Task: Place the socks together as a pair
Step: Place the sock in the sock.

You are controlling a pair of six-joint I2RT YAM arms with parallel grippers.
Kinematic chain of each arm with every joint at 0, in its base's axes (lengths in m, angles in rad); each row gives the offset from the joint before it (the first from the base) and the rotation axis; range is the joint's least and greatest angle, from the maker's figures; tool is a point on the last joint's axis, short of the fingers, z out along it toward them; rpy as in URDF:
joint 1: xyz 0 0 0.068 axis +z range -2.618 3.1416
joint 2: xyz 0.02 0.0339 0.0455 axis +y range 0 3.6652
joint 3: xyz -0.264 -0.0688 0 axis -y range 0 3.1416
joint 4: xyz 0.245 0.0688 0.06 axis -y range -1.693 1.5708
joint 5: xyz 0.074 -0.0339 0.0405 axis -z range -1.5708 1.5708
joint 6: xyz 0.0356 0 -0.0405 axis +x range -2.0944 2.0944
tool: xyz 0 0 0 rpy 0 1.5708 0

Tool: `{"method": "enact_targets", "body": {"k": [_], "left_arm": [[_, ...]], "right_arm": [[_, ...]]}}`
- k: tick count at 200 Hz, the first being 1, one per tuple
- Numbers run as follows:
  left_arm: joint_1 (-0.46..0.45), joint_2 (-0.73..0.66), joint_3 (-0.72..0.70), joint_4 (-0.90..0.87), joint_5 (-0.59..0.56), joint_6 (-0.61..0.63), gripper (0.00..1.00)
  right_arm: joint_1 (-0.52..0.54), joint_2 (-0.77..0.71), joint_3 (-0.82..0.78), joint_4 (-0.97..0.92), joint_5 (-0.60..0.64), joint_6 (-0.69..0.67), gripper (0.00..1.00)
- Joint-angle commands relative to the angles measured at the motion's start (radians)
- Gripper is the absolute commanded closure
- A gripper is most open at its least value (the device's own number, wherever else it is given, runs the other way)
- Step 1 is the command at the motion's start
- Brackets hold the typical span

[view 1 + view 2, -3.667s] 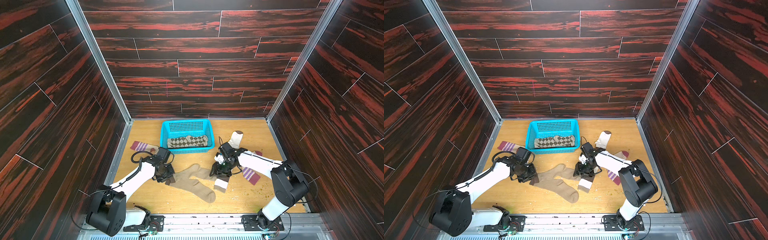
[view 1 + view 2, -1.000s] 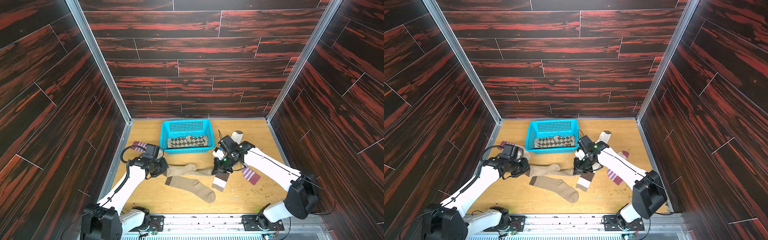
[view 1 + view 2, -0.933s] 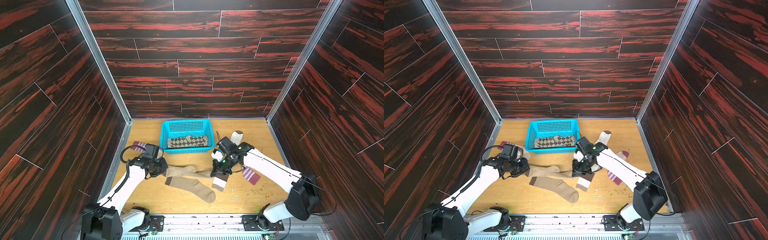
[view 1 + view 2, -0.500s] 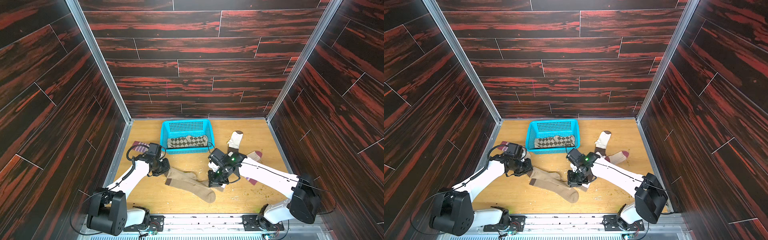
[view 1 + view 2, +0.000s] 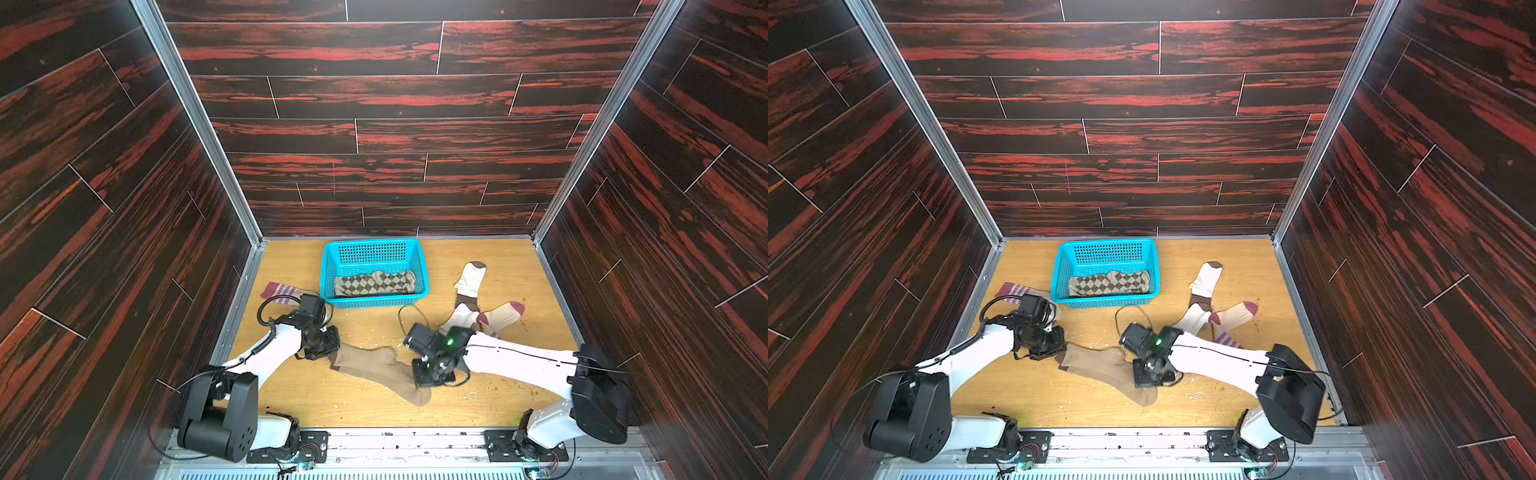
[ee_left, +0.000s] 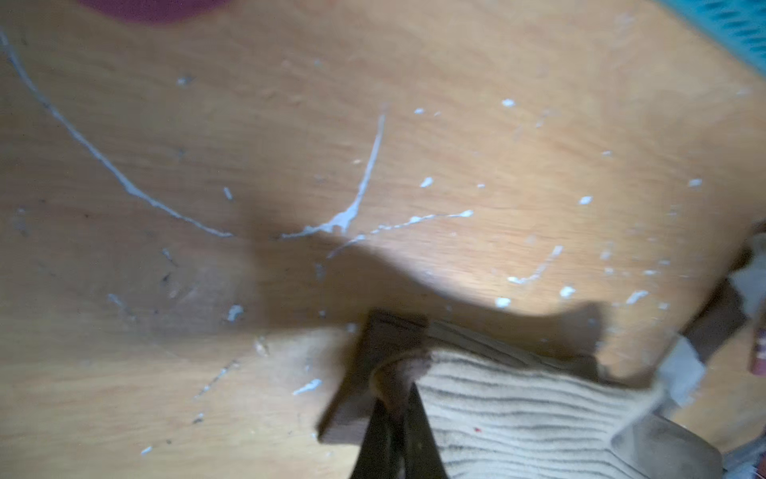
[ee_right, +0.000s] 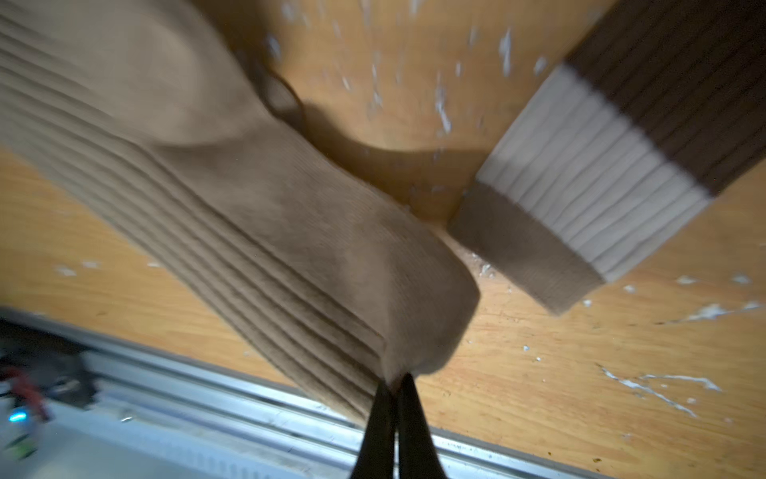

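**Top views:** the ribbed tan sock (image 5: 365, 360) (image 5: 1096, 359), a second ago stretched nearer the basket (image 5: 374, 243), now lies over its mate (image 5: 411, 395) at the tabletop's front centre, so pairing looks nearly complete.
**Left wrist:** left gripper (image 6: 398, 414) clenched on the cuff.
**Right wrist:** right gripper (image 7: 393, 385) clenched on the opposite end.

Left hand (image 6: 393, 419) and right hand (image 7: 393, 390) both look pinched shut.

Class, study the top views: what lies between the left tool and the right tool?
A ribbed tan sock spans the gap in both top views, the left tool pinching one end and the right tool the other.
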Motion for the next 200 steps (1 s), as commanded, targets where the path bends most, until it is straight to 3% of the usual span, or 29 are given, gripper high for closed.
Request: {"method": "enact_targets", "body": {"k": [1,15,31,63,89,139,200], "left_arm": [[0.006,0.051,0.005,-0.064,-0.053,0.025,0.97],[0.006,0.057,0.004,-0.068,-0.057,0.019,0.96],[0.006,0.050,-0.001,-0.080,-0.066,0.018,0.92],[0.007,0.040,0.015,-0.105,-0.074,0.003,0.54],[0.006,0.015,0.035,-0.124,-0.053,-0.022,0.37],[0.006,0.027,0.072,-0.167,-0.054,-0.056,0.25],[-0.002,0.136,0.087,-0.174,-0.041,-0.027,0.27]], "right_arm": [[0.038,0.054,-0.036,0.010,0.017,0.050,1.00],[0.051,0.078,-0.036,0.017,0.006,0.052,1.00],[0.056,0.091,-0.023,0.005,0.002,0.048,0.90],[0.059,0.044,-0.033,-0.009,-0.022,0.055,0.56],[0.059,-0.015,-0.050,-0.014,-0.043,0.045,0.44],[0.045,-0.027,-0.103,0.112,-0.146,0.011,0.32],[-0.007,0.025,-0.129,0.187,-0.192,0.000,0.31]]}}
